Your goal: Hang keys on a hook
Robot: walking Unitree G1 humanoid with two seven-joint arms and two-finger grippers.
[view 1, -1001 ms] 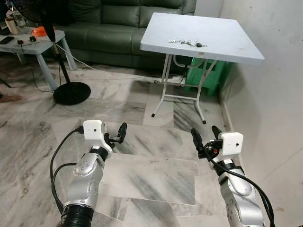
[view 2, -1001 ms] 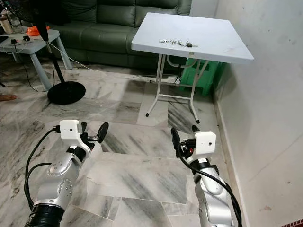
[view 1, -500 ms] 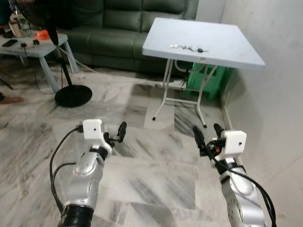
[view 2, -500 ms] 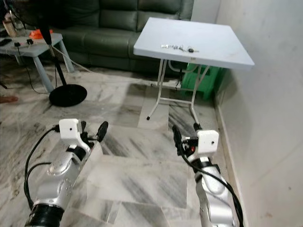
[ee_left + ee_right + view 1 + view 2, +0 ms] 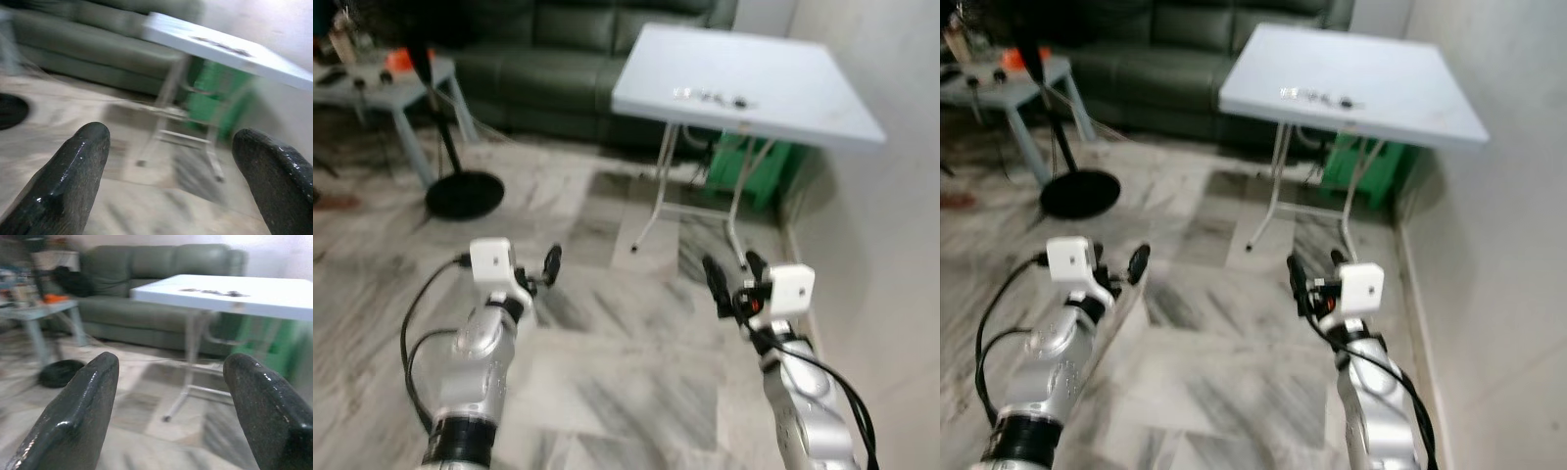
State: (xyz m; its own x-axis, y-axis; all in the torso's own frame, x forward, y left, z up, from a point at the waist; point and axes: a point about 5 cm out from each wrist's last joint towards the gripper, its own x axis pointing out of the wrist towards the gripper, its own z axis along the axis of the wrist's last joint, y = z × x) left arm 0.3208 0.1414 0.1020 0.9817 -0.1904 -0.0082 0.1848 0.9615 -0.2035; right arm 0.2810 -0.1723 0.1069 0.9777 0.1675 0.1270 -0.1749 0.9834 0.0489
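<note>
A bunch of keys (image 5: 710, 98) lies on the white folding table (image 5: 783, 113) ahead, near its front edge. Both arms are held out at about table height over the marble floor, well short of the table. My left gripper (image 5: 536, 273) is open and holds nothing. My right gripper (image 5: 732, 273) is likewise open and holds nothing. The left wrist view looks between its two black fingers (image 5: 68, 171) at the table, with the keys (image 5: 220, 45) on top. From the right wrist, the keys (image 5: 210, 292) appear between the spread fingers (image 5: 83, 401).
A white wall (image 5: 901, 245) runs along the right, close to the table. A green crate (image 5: 749, 166) stands under the table. A green sofa (image 5: 558, 49) lies behind, with a fan's round base (image 5: 463, 193) and a pale side table (image 5: 382, 83) at left.
The whole picture has shifted and blurred, so the camera has moved; the table looks slightly nearer. Both arms have moved a little and the keys lie where they were.
</note>
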